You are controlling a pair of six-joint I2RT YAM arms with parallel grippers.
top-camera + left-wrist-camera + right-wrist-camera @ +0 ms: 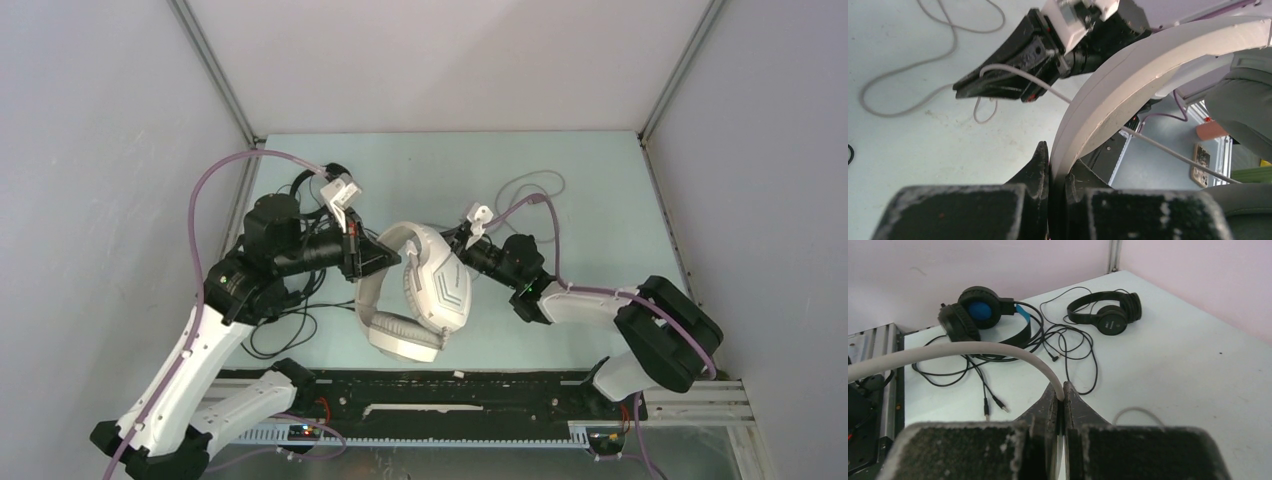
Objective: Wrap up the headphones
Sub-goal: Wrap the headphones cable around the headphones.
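White headset (415, 290): held up in the air above the table (600, 200), between the two grippers, so both arms can reach it.
Left gripper (1057, 160): its fingers are pinched together on the rim of the white headband, probably to anchor the headset while the cord is led round it.
Pale cable (998, 351): arcs from the headset side into the right fingers. A slack loop lies on the table beyond, so most of it looks unwound.
Right gripper (1063, 395): clamped on the cable and just beside an ear cup, which suits carrying the cord around the band.
Bulky black headset (973, 312): at the far left, its blue lining showing and its cord loose.
Slim black headset (1108, 312): near it, cords tangled between them. Both look unwrapped and parked clear of the work.
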